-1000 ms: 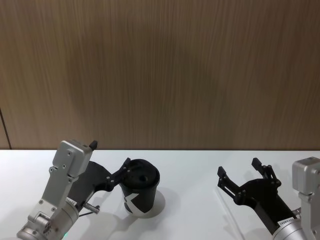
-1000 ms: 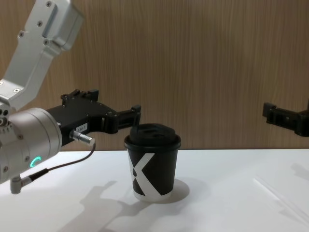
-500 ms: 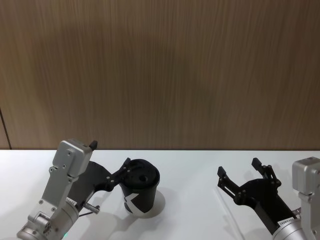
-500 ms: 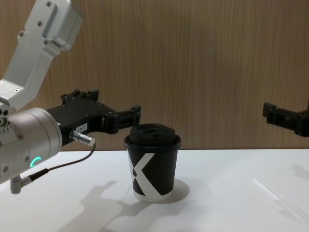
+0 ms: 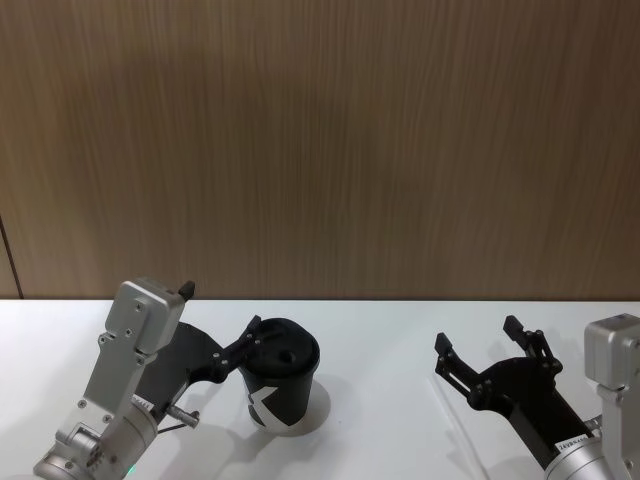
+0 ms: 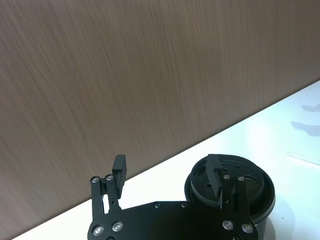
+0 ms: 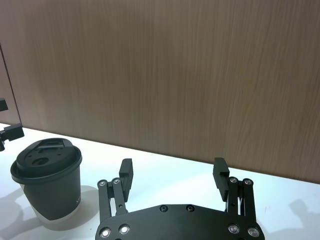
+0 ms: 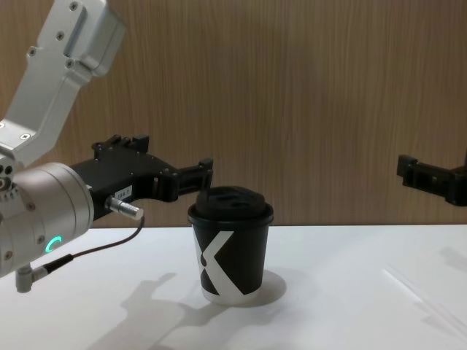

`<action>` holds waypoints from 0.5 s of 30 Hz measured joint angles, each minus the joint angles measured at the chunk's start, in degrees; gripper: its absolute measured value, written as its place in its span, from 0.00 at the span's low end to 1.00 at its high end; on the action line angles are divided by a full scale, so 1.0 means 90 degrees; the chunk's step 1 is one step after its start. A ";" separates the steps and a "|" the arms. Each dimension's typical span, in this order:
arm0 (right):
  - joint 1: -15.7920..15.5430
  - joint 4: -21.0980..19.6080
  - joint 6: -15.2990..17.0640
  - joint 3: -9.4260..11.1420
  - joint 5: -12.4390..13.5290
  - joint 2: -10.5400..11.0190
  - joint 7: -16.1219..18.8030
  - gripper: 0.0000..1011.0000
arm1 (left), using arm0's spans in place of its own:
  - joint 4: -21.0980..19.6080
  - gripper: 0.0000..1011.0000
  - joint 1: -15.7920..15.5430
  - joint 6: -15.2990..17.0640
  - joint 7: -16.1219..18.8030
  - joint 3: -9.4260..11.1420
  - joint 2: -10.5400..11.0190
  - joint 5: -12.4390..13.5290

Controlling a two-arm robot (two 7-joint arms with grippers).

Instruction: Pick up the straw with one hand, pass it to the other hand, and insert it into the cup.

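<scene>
The black cup (image 8: 232, 255) with a white X mark and domed lid stands on the white table (image 8: 328, 306), also seen from the right wrist as the cup (image 7: 47, 185). My left gripper (image 5: 220, 310) hovers open just left of and behind the cup, one finger over the lid (image 6: 250, 180), nothing between its fingers. The straw (image 8: 416, 292) lies flat and faint on the table, right of the cup. My right gripper (image 5: 478, 336) hangs open above the table on the right, over the straw's area, holding nothing.
A brown wood-panelled wall (image 5: 320, 150) runs close behind the table's far edge. A black cable (image 8: 87, 251) hangs from my left wrist near the tabletop.
</scene>
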 joint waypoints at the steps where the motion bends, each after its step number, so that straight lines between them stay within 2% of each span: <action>1: 0.0000 0.0000 0.0000 0.0000 0.0000 0.0000 0.0000 0.99 | 0.0000 0.99 0.0000 0.0000 0.0000 0.0000 0.0000 0.0000; 15: 0.0000 0.0000 0.0001 0.0002 0.0000 -0.0001 0.0000 0.99 | 0.0000 0.99 0.0000 0.0000 0.0000 0.0000 0.0000 0.0000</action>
